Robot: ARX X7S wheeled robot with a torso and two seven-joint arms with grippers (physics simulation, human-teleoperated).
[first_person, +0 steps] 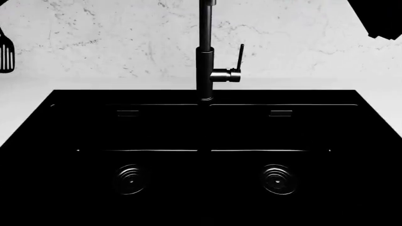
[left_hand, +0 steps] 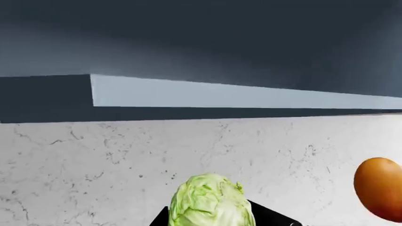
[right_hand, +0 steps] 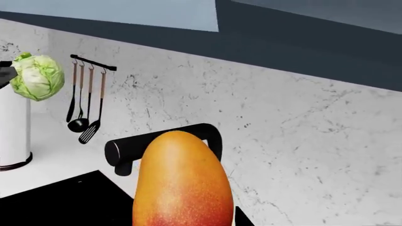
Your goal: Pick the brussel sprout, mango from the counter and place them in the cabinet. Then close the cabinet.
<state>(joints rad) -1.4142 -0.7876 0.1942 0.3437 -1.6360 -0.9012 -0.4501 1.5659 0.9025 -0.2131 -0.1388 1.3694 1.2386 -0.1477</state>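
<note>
1. Held high in front of the marbled wall (left_hand: 94,160): the brussel sprout (left_hand: 210,201), pale green and leafy, sitting on a black part of the left gripper at the lower edge of the left wrist view; fingers themselves only partly in frame, so impossible to tell from the pictures whether pinching it or merely under it.
2. Seen again from the right wrist view: the same sprout up in the air at the left, above a white roll on the counter, with a black tip touching its left side.
3. Close before the right wrist camera: the mango (right_hand: 182,183), orange-yellow blushing red at its base, upright, lifted in front of the black faucet (right_hand: 160,141); right gripper's fingers hidden, grip impossible to judge.
4. Also visible at the right edge of the left wrist view: the mango, apart from the sprout.
5. Overhead in both wrist views: the dark blue cabinet (left_hand: 201,42) with a pale underside panel.
6. In the head view: white counter (first_person: 25,108) around the black double-basin sink (first_person: 201,155), faucet rising at the far middle.
7. On the wall to the far left: a rail of hanging utensils (right_hand: 88,101).
</note>
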